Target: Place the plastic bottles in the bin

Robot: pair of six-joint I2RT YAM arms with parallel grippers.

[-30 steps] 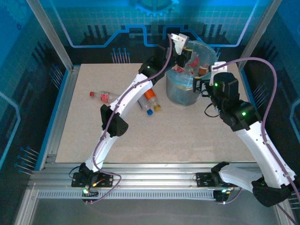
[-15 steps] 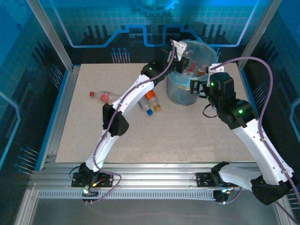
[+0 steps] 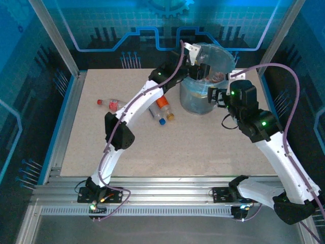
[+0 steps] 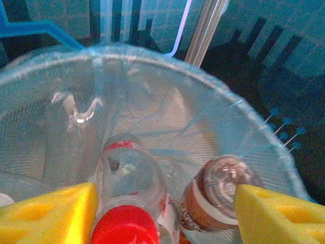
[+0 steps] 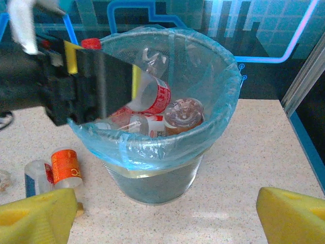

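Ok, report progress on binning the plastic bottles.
Done: several bottles lie in the bin, including a brown one. In hand: a tilted red-capped bottle between the left end effector's open pads. Left on the table: a lone red-capped bottle, an orange-labelled bottle, a blue-capped bottle.

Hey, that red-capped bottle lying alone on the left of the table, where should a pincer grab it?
Take the red-capped bottle by its middle, from straight above. It lies flat on the table, cap pointing left, so a grip across its round body, near side to far side, should probably seat best.
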